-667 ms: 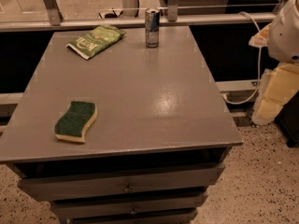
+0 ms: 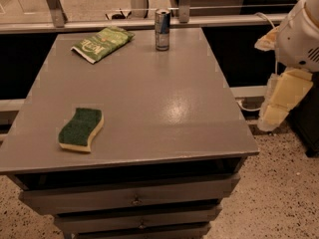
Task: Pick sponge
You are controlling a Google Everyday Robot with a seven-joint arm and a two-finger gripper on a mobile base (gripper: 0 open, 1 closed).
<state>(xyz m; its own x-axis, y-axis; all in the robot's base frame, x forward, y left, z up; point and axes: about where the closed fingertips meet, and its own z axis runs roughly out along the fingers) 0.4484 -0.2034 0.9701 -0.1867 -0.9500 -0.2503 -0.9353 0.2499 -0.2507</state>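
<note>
The sponge point(image 2: 80, 129) has a dark green scouring top over pale yellow foam and wavy sides. It lies flat near the front left of the grey table point(image 2: 149, 98). My gripper point(image 2: 273, 114) hangs off the table's right edge, pointing down, well above tabletop height. It is far to the right of the sponge and holds nothing that I can see. The white arm housing point(image 2: 299, 34) sits above it.
A flat green snack packet point(image 2: 102, 43) lies at the back left of the table. An upright silver drink can point(image 2: 162, 29) stands at the back centre. Drawers point(image 2: 134, 199) run below the tabletop. A rail and glass wall stand behind. Speckled floor lies to the right.
The arm and gripper have shifted slightly left, toward the table's right edge. The sponge, packet and can have not moved.
</note>
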